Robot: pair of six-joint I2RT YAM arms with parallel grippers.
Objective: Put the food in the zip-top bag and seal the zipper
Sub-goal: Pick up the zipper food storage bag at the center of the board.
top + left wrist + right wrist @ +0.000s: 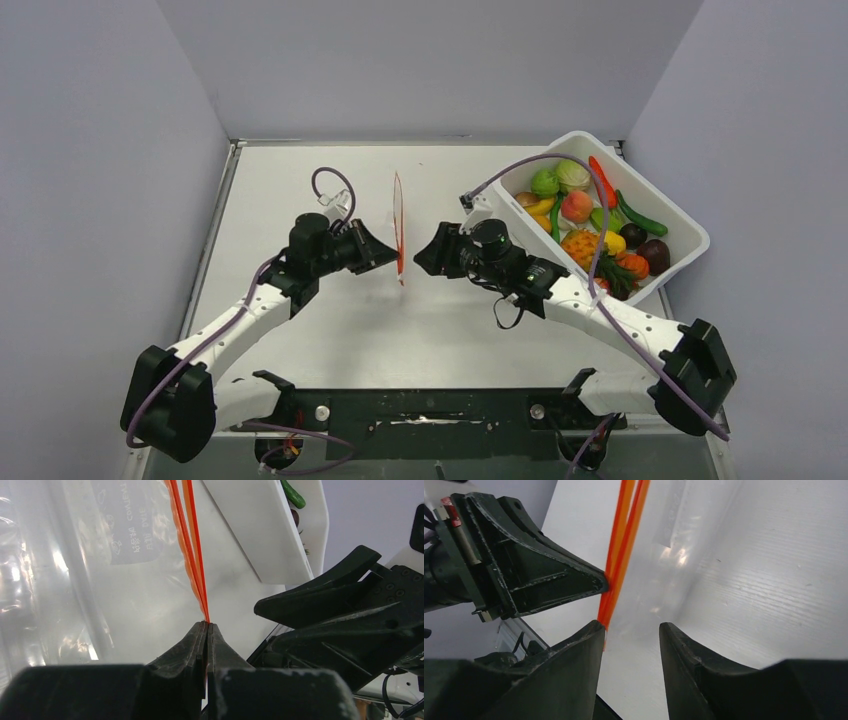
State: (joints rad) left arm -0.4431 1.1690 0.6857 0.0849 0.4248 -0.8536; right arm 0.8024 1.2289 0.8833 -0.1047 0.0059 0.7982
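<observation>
Pinching the zipper (200, 592), left fingers (189, 646); right fingers (574, 655) spread beside

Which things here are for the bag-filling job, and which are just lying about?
For the job:
- zip-top bag
- zipper, pinched by the left pincer
- right pincer, open beside it
- toy food

Just there:
- white tub holding the food
- purple cables
- table
</observation>
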